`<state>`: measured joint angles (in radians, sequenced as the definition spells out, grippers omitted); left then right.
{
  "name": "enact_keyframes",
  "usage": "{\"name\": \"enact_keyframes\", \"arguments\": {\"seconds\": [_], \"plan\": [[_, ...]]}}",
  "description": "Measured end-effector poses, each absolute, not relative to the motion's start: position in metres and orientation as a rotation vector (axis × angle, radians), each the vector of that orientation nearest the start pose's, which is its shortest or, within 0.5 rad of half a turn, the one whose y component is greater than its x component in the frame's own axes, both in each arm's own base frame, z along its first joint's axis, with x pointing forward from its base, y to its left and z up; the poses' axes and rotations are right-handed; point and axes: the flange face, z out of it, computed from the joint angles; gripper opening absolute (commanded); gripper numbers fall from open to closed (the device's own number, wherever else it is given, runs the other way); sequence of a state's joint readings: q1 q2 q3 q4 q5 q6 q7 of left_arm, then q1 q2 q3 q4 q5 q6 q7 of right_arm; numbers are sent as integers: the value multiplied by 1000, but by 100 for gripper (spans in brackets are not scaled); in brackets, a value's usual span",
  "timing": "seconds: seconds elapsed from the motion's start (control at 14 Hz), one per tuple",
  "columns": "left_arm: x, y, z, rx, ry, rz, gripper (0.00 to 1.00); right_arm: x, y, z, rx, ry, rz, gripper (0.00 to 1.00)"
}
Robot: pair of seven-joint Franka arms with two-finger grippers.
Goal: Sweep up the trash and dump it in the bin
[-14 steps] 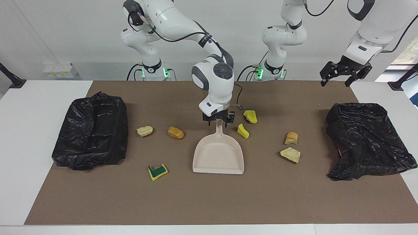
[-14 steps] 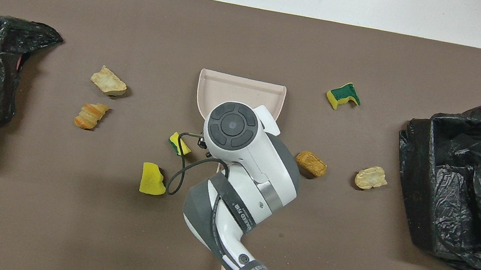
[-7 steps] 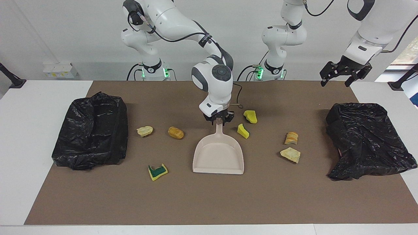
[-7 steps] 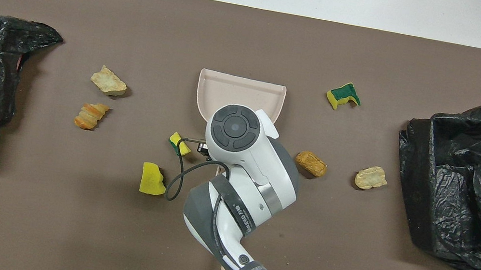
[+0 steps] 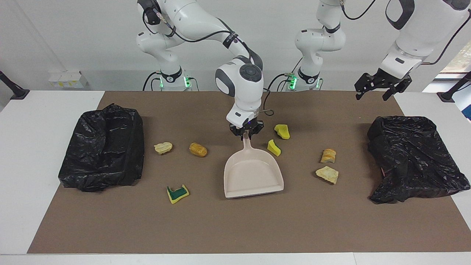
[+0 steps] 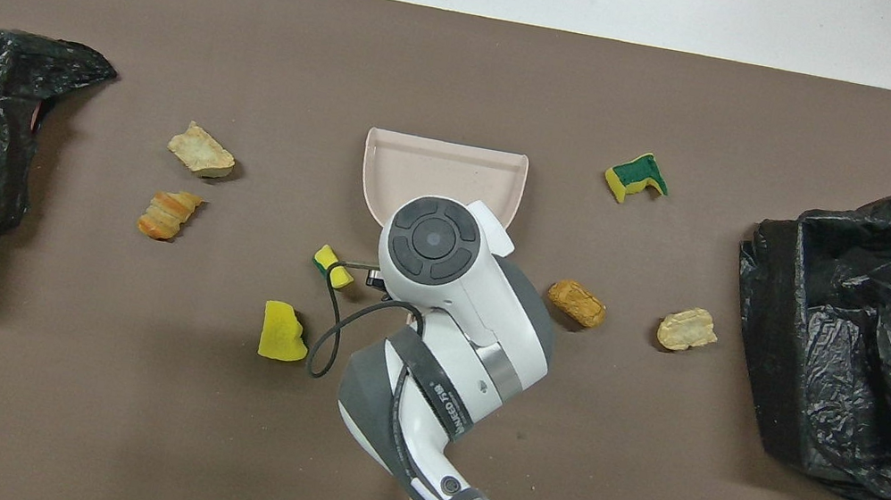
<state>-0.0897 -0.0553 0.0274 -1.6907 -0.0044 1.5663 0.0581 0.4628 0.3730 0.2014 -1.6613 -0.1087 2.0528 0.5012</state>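
Brown mat (image 5: 235, 228), right gripper (image 5: 245, 133) clamping dustpan (image 5: 253, 176) handle, hidden overhead

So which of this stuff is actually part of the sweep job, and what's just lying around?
Job: dustpan, its handle gripped by the right gripper; seven trash scraps; black-bagged bins.
Lying about: brown mat; white box by the wall; left gripper, open, moving.

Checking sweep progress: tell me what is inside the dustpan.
The dustpan tray is bare in the facing view; no trash in it. Overhead, the right arm covers its handle end. The right gripper grips the handle.
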Motion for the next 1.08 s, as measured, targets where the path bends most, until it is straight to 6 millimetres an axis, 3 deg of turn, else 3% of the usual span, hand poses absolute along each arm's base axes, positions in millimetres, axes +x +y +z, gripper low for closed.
{"name": "enact_keyframes", "arguments": {"seconds": [0.14,0.29,0.57,0.79,1.08], "plan": [[527,-58,564,-3143,250,102,100,546,361,423,-3119,-503,-65,0],[513,-88,532,-3150,276,83,100,564,323,433,-3071,-794,-51,0],[471,-153,490,-3153,321,107,100,594,263,428,-2857,-1398,-12,0],[437,-221,461,-3157,282,78,100,613,219,425,-2641,-1764,43,0],[363,-333,411,-3159,234,58,100,630,212,416,-2409,-2120,77,0]]}}
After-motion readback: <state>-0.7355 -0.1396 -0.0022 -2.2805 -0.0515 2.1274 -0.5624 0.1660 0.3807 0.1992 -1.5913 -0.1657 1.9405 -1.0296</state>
